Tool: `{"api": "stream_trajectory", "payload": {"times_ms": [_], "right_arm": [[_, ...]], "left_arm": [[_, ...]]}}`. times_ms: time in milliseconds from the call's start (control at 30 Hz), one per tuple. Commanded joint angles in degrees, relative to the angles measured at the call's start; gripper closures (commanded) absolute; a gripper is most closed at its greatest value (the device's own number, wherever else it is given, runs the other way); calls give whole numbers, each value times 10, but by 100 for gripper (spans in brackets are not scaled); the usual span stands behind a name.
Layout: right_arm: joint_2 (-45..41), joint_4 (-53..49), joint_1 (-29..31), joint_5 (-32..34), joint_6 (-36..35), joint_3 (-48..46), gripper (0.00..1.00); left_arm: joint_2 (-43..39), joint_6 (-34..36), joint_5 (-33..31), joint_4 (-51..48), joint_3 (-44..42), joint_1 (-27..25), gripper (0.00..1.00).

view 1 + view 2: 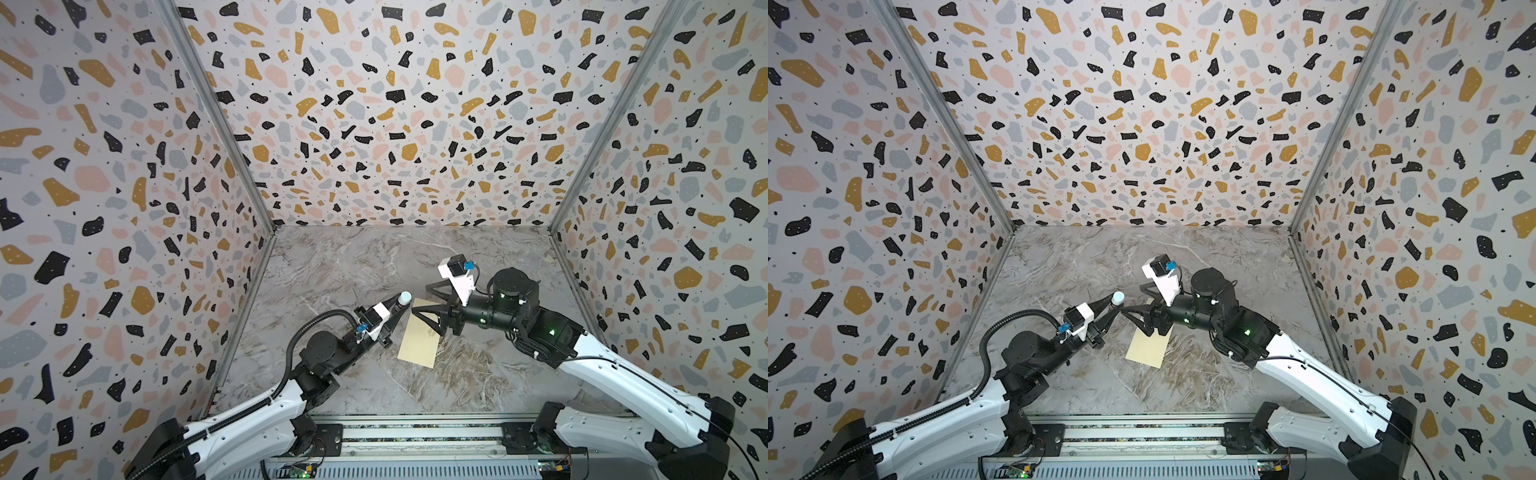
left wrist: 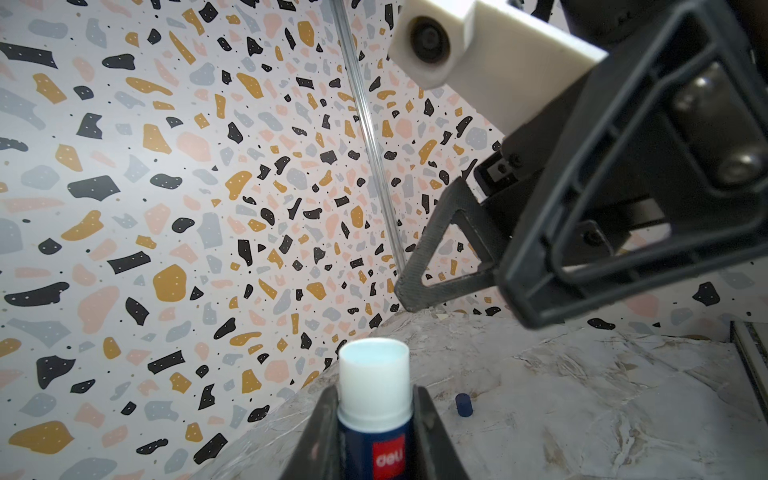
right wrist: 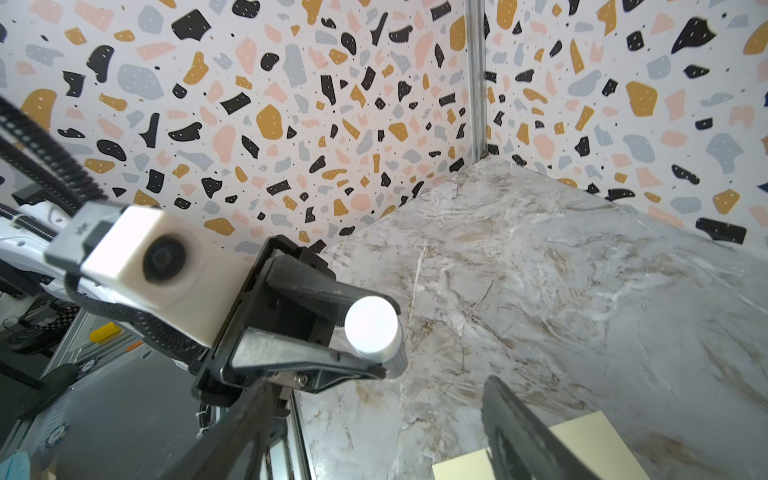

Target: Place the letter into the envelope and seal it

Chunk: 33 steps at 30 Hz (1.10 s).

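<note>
The pale yellow envelope [image 1: 419, 347] [image 1: 1147, 348] lies flat on the marble table, and a corner of it shows in the right wrist view [image 3: 582, 432]. The letter is out of view. My left gripper [image 1: 401, 306] [image 1: 1113, 307] [image 2: 376, 390] is shut on a blue glue stick [image 2: 374, 374] [image 3: 370, 326], whose uncapped white top points up and away. My right gripper [image 1: 420, 298] [image 1: 1132, 299] [image 3: 380, 386] hangs open above the envelope's far end. Its fingertips are close to the glue stick's top, with nothing between them.
A small dark blue cap [image 2: 464, 405] lies on the marble table [image 1: 340, 266] beyond the glue stick. Terrazzo-patterned walls [image 1: 374, 124] close in three sides. A metal rail [image 1: 415, 432] runs along the front edge between the arm bases.
</note>
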Motion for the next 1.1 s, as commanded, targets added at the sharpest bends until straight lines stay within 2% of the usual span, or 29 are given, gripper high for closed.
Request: {"api": "stream_trajectory", "payload": {"times_ms": [0,200,500,800,933,1067], "right_arm": [[16,-61,-1,9,19,46,19],[60,-112,6,22,35,91,19],[107,-154,27,39,32,121,28],[126,-153,28,30,35,127,47],[135,-160,28,24,34,133,63],[139,-164,28,24,32,135,73]], "left_arm": [[0,50,-2,-4,15,-6,100],[2,81,-16,-37,26,-14,100],[2,88,-20,-41,26,-17,100],[2,87,-14,-44,25,-21,100],[4,88,-14,-48,26,-21,100],[5,89,-13,-54,28,-21,100]]}}
